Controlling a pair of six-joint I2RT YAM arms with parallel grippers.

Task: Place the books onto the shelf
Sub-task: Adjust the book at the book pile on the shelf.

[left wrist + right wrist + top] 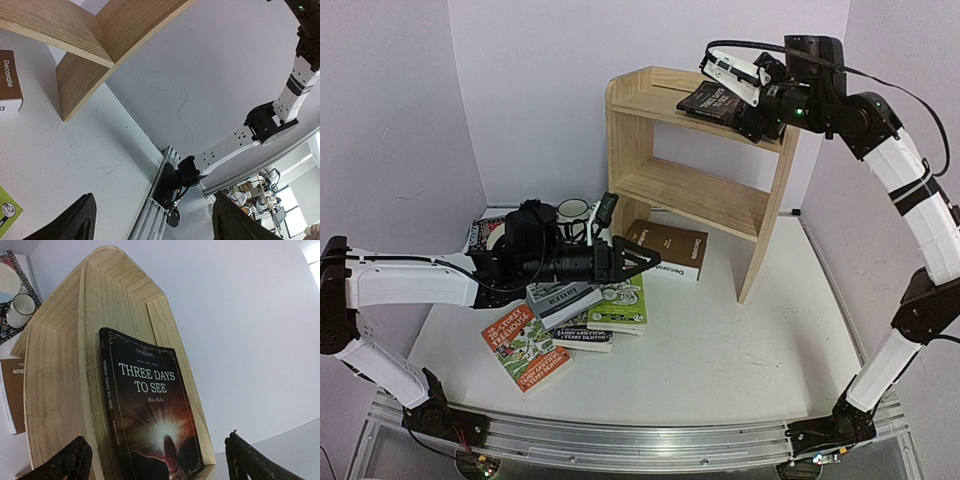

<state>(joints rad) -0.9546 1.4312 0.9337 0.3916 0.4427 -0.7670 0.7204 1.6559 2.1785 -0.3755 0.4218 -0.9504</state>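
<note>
The right gripper (157,437) is hanging with jaws apart either side of the dark book (150,405), which is lying on the shelf's (650,100) top board, seemingly released. The left gripper (653,260), also spread and empty, is hovering over the other books (570,320) on the table (720,350), left of the shelf. Next, it likely needs to be descending onto one and clamping.

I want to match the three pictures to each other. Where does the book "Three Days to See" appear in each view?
Top external: "Three Days to See" is the dark book at upper right, on the top board of the pine shelf.
Left wrist: the book is not in this view. Only part of the shelf shows, at upper left.
Right wrist: the book is in the centre, against the shelf's board, and its title is readable.
Shared landmark: the pine shelf.
</note>
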